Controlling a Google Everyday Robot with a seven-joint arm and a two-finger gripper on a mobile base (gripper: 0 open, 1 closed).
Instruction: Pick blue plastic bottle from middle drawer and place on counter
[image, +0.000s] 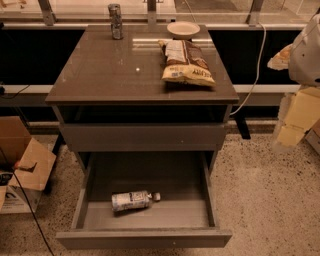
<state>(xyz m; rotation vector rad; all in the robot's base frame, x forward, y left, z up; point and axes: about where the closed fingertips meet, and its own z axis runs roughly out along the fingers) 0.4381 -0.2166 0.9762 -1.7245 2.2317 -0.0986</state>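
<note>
The blue plastic bottle (131, 201) lies on its side on the floor of the open middle drawer (145, 238), near the front left, with its white cap pointing right. The drawer is pulled out towards me below the closed upper drawer (142, 137). The glossy dark counter (110, 70) tops the cabinet. My gripper (289, 134) hangs blurred at the right edge of the camera view, beside the cabinet above the height of the upper drawer. It is well right of and above the bottle and touches nothing.
On the counter stand a slim metallic can (115, 21) at the back left, a pale bowl (183, 29) at the back, and a brown-yellow chip bag (184, 62) on the right. An open cardboard box (22, 165) sits on the floor at left. A white cable (257, 60) hangs at right.
</note>
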